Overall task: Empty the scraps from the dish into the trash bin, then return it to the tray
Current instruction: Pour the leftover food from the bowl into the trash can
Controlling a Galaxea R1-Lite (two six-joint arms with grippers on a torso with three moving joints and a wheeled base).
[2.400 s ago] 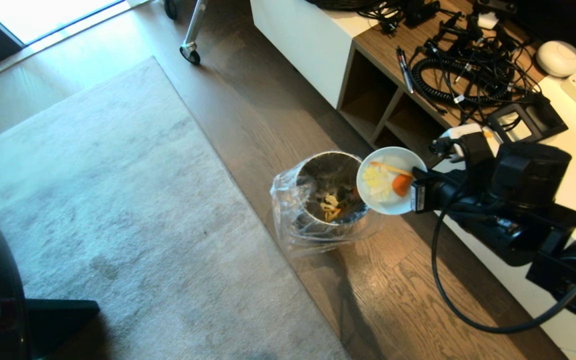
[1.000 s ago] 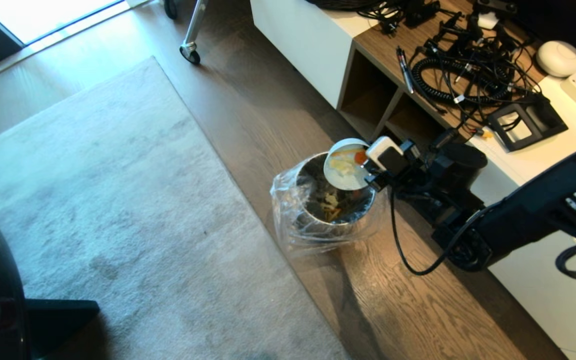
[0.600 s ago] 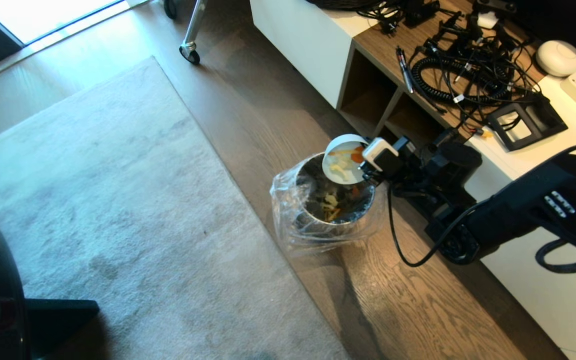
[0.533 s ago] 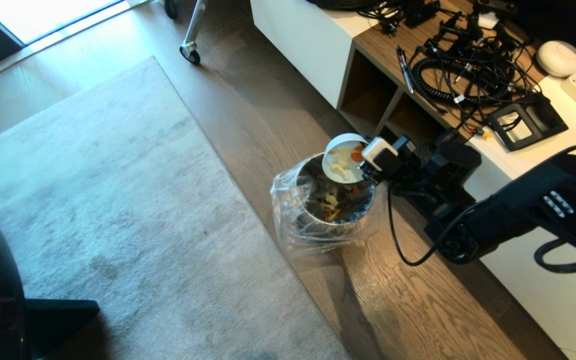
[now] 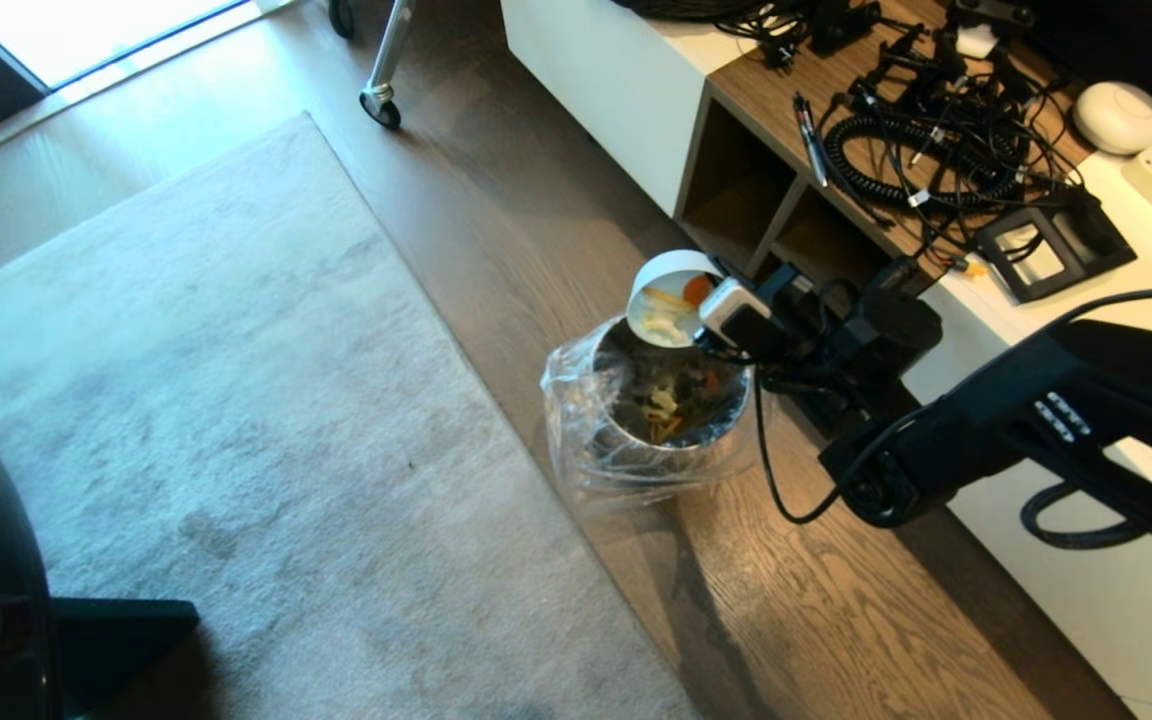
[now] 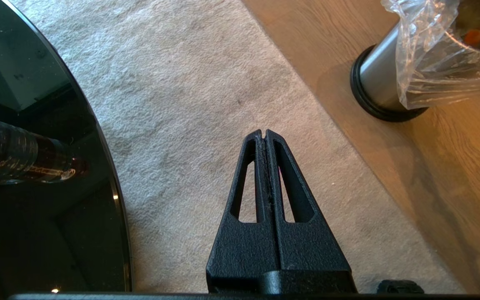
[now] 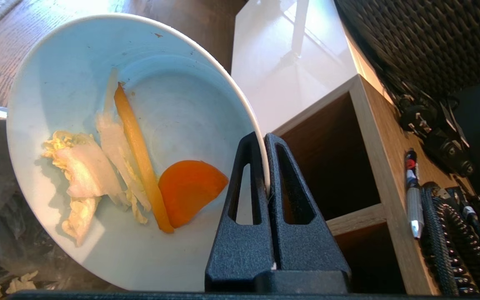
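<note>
The right gripper (image 5: 708, 318) is seen in the head view clamped on the right-hand rim of the dish (image 5: 664, 298), which is held tilted above the far edge of the trash bin (image 5: 671, 390), its mouth turned down and leftward toward the opening. The scraps (image 5: 671, 310) are seen clinging inside the tipped dish, while other pale and orange pieces lie at the bottom of the bin's clear liner; the tray is not in view. The bin is placed on the wooden floor (image 5: 556, 220), between a grey rug (image 5: 236, 400) on the left and a low cabinet (image 5: 736, 150) strewn with cables on the right. In the left wrist view, the left gripper (image 6: 266, 135) is shown pressed shut with nothing in it, parked over the rug, with the bin's steel wall (image 6: 379, 79) and black base well apart from it. In the right wrist view, the two black fingers (image 7: 246, 179) are closed on the thin rim, one inside and one outside the wall, and an orange slice (image 7: 190, 187), a yellow strip and pale leafy bits are seen lying just beside the inner finger. The dish is judged stiff, light, glossy and breakable, so slipping in a narrow rim pinch is a risk; the damp scraps may stick, and a steeper tilt is probably needed.
</note>
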